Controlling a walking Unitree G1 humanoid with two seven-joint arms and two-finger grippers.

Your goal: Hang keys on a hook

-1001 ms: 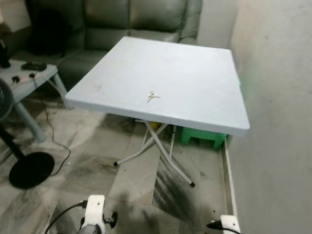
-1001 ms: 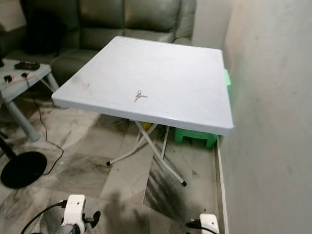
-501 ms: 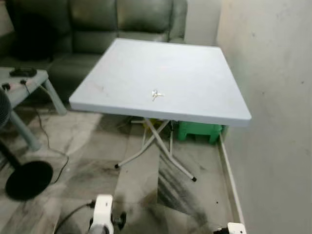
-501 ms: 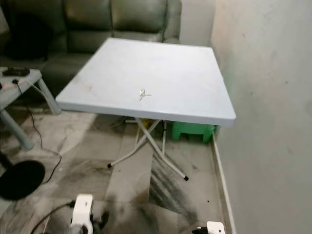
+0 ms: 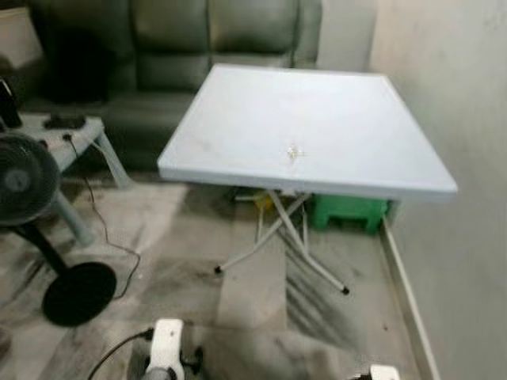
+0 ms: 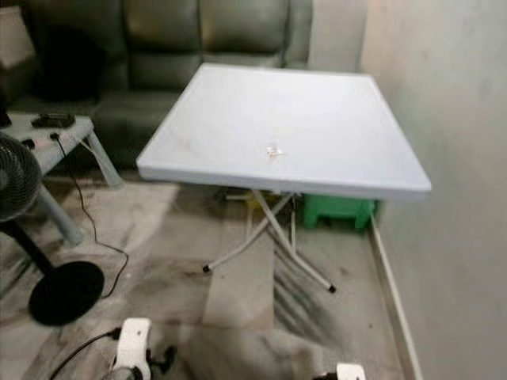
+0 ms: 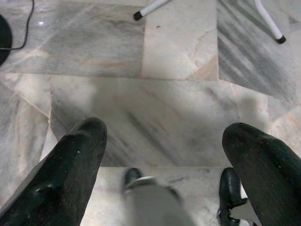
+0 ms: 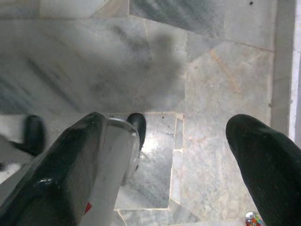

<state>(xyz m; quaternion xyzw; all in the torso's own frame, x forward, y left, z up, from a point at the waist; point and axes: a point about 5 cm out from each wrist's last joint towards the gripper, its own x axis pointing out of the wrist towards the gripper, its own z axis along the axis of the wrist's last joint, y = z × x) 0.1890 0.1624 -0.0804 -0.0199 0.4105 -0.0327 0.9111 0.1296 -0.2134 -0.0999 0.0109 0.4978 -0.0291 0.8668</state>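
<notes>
Taking the white square folding table (image 5: pixel 238 134) as the landmark and going left to right: well off its left side stands a black pedestal fan (image 5: pixel 28 186) on a round base, with a small grey side table (image 5: pixel 75 138) behind it. A dark green leather sofa (image 5: pixel 174 39) sits beyond the table's far edge. On the tabletop, near the front edge and a little right of centre, lies the small bunch of silvery keys (image 5: pixel 293 153), untouched. Under the table's right side is a green plastic stool (image 5: pixel 348 212), and a pale plaster wall (image 5: pixel 451 95) runs along the table's right.

Since half a second ago the whole scene has slid rightward in both eye views (the camera has turned, not the furniture), bringing the fan into view. The keys lie as before, so the pickup hasn't begun.

Both arms hang low over the marble floor (image 7: pixel 178 108). The left tool (image 7: pixel 164 155) has its fingers spread wide and holds nothing; the right tool (image 8: pixel 164 155) likewise gapes, empty. No hook can be made out.
</notes>
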